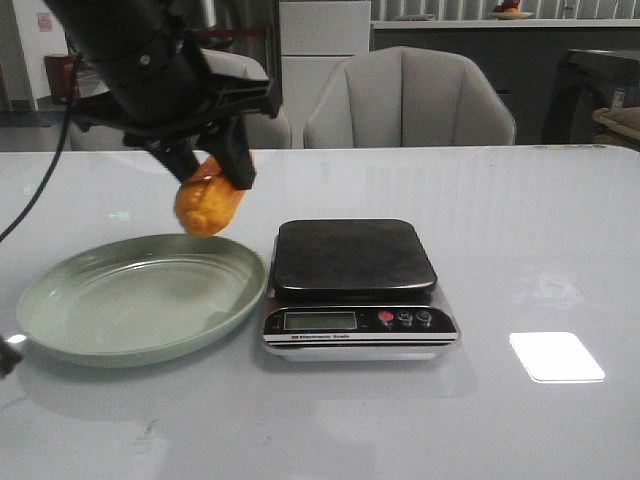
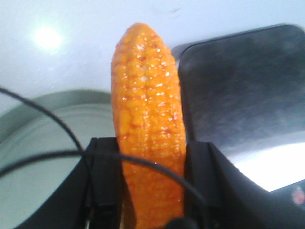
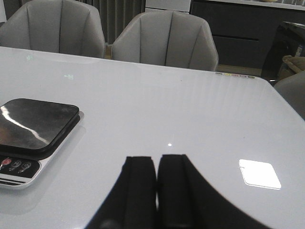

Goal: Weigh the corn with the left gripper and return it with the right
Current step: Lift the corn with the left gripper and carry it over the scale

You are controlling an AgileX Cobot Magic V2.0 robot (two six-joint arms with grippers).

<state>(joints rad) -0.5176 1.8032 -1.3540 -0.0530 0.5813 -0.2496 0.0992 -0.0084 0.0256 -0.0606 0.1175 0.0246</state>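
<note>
The orange-yellow corn hangs in the air above the right rim of the green plate, just left of the scale. My left gripper is shut on the corn. In the left wrist view the corn sticks out between the two black fingers, with the scale's black platform beside it and the plate below. My right gripper is part open and empty, above bare table to the right of the scale. It does not show in the front view.
The scale has a display and buttons on its near edge. Grey chairs stand behind the table's far edge. A bright light patch lies on the white table at the right.
</note>
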